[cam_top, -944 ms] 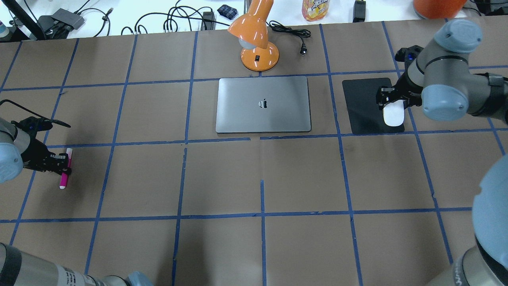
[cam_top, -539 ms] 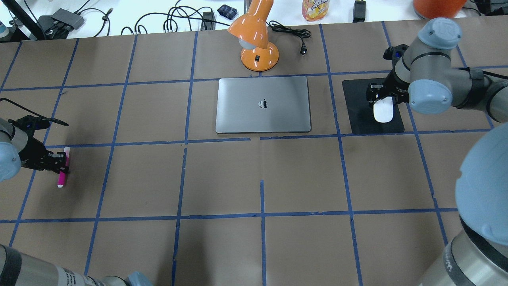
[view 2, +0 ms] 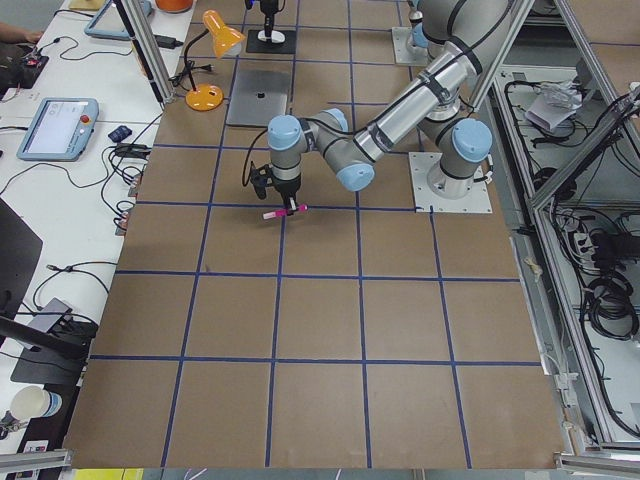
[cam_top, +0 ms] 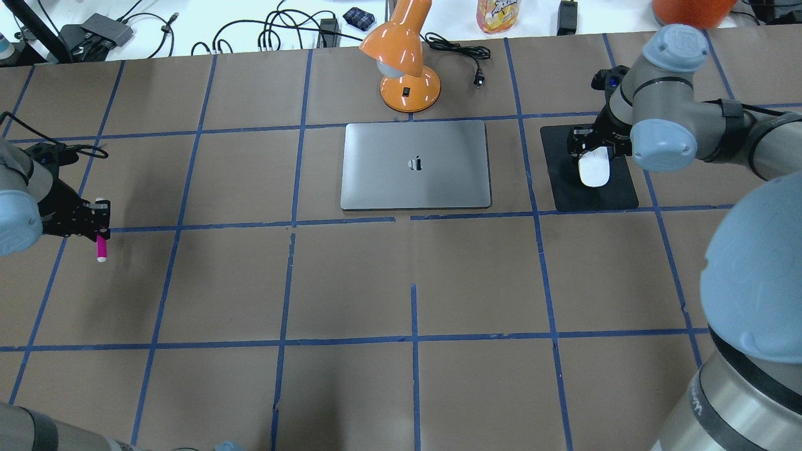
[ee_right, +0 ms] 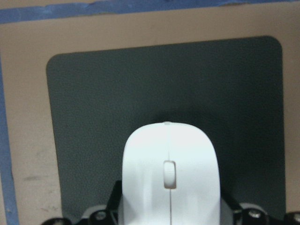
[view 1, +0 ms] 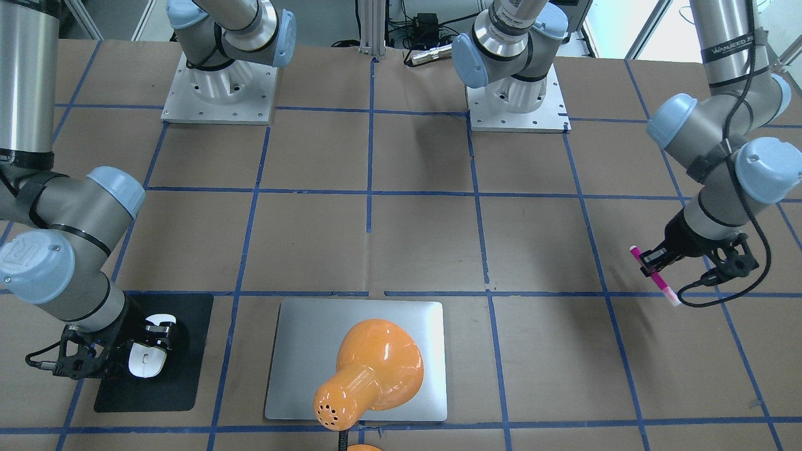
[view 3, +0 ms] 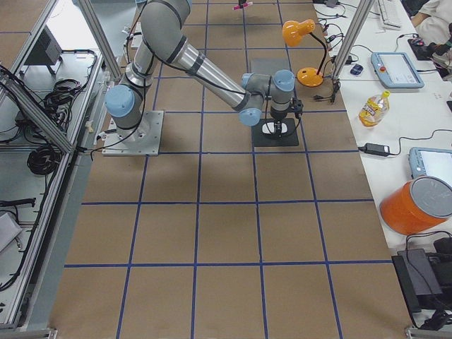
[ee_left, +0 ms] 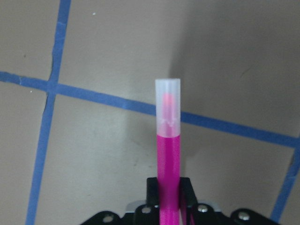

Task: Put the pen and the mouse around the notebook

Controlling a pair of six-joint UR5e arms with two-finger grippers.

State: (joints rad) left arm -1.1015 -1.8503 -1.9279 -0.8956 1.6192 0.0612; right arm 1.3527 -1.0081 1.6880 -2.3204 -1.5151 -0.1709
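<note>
Desk (cam_top: pixel 351 282): brown paper marked off with blue tape. The notebook (cam_top: pixel 415 164) lies closed and flat at the far middle, with an orange lamp (cam_top: pixel 407 69) just behind it. To its right, near but apart, is a black mat (cam_top: pixel 564 194). My right tool (cam_top: pixel 592 145) is clamped on the rear end of the mouse (cam_top: pixel 593 172), which sits over the middle of the mat. I cannot tell from these views whether its belly touches the mat. My left tool (cam_top: pixel 95 220) is shut on the pen (cam_top: pixel 100 247) near one end, pale cap pointing away from the wrist. The pen seems clear of the desk and tilted, and it is far out on my left, well apart from the notebook. My reading is that the mouse is nearly placed and the pen has the whole crossing ahead. For the mouse: lower it straight down until it sits flat, release only then, and lift straight up, since a glossy shell could skid on a sideways pull. For the pen: carry it low toward the notebook's left edge, level it and line it up with that edge, beside the lid and not on it. Let go once it rests, because a round barrel is likely to roll.
</note>
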